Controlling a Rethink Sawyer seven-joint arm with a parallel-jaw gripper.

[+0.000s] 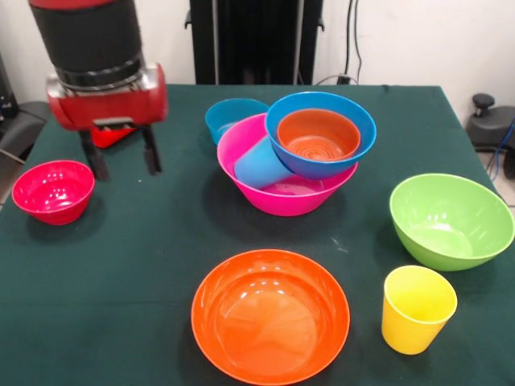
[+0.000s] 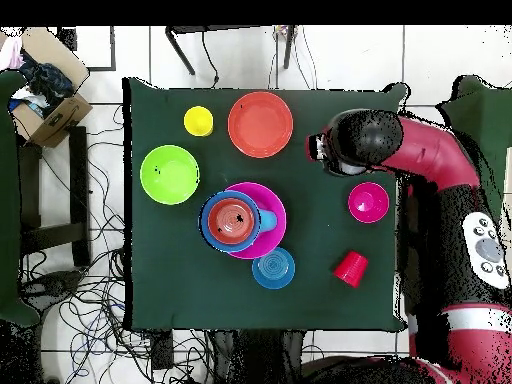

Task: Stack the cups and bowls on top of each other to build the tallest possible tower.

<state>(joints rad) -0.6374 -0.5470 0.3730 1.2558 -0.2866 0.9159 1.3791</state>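
Glossy pink bowl [image 1: 283, 197] and nested bowls show no writing.

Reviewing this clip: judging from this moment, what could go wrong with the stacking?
The large blue bowl, with the small orange bowl inside, sits tilted on the light blue cup lying in the pink bowl; added pieces may slide off. The open gripper hangs beside the small red bowl and might nudge it when descending.
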